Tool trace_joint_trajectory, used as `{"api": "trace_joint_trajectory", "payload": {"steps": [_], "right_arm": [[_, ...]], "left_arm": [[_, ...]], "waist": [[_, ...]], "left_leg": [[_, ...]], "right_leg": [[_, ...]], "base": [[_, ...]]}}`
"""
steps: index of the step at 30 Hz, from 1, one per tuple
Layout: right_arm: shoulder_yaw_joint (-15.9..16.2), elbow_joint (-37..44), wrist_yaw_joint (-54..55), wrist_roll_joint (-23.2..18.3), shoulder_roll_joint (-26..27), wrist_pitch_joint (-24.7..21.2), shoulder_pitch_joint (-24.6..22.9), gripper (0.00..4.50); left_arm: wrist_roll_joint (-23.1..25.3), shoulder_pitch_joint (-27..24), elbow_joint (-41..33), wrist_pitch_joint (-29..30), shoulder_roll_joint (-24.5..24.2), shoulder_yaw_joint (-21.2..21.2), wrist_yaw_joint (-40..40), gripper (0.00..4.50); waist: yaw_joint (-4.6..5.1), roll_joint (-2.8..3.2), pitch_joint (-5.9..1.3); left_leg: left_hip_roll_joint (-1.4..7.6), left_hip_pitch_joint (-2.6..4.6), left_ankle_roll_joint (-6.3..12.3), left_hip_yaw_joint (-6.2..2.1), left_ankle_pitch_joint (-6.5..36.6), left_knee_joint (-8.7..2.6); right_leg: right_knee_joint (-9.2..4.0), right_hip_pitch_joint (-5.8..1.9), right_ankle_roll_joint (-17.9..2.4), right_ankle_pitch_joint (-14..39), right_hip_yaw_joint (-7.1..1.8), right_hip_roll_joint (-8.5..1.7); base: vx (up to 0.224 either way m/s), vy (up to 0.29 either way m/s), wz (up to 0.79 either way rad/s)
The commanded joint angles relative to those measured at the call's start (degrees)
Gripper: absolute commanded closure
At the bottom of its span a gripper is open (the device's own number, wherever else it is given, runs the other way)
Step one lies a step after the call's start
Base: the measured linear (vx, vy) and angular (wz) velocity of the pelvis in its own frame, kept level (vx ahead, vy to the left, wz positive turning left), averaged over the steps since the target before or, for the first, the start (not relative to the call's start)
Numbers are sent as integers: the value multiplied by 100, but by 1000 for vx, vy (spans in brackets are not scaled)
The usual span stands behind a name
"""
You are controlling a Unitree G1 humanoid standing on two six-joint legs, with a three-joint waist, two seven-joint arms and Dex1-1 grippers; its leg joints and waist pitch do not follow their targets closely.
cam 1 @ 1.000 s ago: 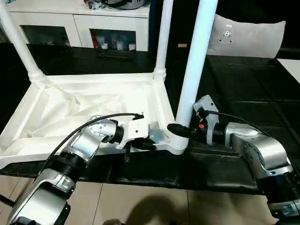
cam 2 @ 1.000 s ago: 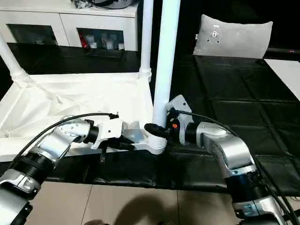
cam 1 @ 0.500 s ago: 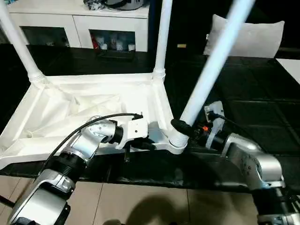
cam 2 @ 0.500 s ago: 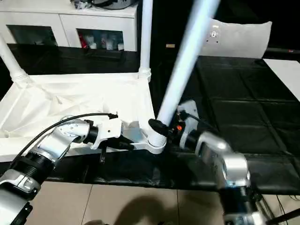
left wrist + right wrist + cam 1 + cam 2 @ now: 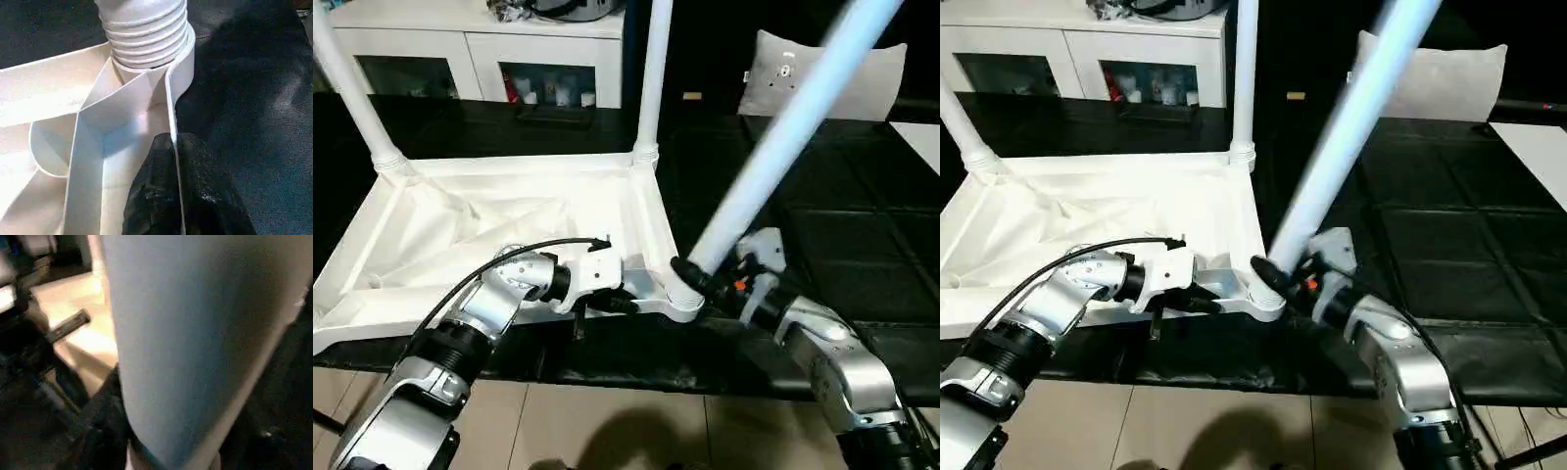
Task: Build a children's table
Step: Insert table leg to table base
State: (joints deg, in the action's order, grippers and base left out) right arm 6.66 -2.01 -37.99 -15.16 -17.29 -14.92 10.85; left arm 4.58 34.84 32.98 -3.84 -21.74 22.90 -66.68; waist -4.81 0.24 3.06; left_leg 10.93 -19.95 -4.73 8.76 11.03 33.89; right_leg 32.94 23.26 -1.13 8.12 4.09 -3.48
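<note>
Lying upside down on the black-covered surface [image 5: 822, 196], the children's table [image 5: 489, 220] fills the left and centre of the head views, its ribbed underside facing up. Two legs stand upright in the far corner sockets, one at the upper left [image 5: 347, 83] and one at top centre [image 5: 653, 73]. A third leg [image 5: 783, 137] slants from the near right corner socket [image 5: 683, 292] up toward the upper right of the frame. The right gripper [image 5: 705, 279] has its fingers clasped around this leg's lower end, just above the socket. The left gripper [image 5: 175, 196] has its fingers clenched on the thin rim of the tabletop beside that same socket. A white cabinet [image 5: 480, 49] stands in the background.
</note>
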Motion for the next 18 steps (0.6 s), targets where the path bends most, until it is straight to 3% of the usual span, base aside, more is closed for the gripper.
{"api": "trace_joint_trajectory", "payload": {"steps": [1,4,9,10,12,18], "right_arm": [[254,-362,-18,387,-156,-194,-168,261],[493,-547,-162,572,-275,-225,-20,261],[732,-794,-388,674,-395,-351,187,261],[752,-820,-433,676,-405,-381,214,261],[777,-866,-591,610,-440,-494,276,261],[770,-972,-669,543,-455,-559,391,261]], "left_arm": [[103,-20,-79,-34,-39,67,-32,450],[128,11,-77,-77,-79,106,-118,450],[180,107,-4,-175,-111,165,-207,450],[190,138,27,-198,-114,171,-220,450],[212,262,149,-286,-116,190,-289,450],[254,454,362,-404,-132,197,-352,450]], "waist": [[70,15,-242],[100,38,-235],[201,17,-235],[215,30,-218],[225,8,-208],[231,-1,-193]], "left_leg": [[112,52,98,-38,2093,-455],[124,68,96,-59,2195,-470],[155,39,139,-78,2284,-512],[158,28,139,-87,2347,-523],[131,74,147,-75,2422,-492],[121,63,155,-82,2368,-486]], "right_leg": [[-665,-167,-151,3921,-162,-432],[-686,-159,-126,3927,-142,-429],[-631,-205,-346,3469,-157,-430],[-633,-208,-346,3552,-148,-433],[-689,-171,-275,3812,-142,-440],[-719,-168,-195,4001,-125,-453]], "base": [[0,0,0],[0,0,0],[0,0,0],[0,0,0],[0,0,0],[0,0,0]]}}
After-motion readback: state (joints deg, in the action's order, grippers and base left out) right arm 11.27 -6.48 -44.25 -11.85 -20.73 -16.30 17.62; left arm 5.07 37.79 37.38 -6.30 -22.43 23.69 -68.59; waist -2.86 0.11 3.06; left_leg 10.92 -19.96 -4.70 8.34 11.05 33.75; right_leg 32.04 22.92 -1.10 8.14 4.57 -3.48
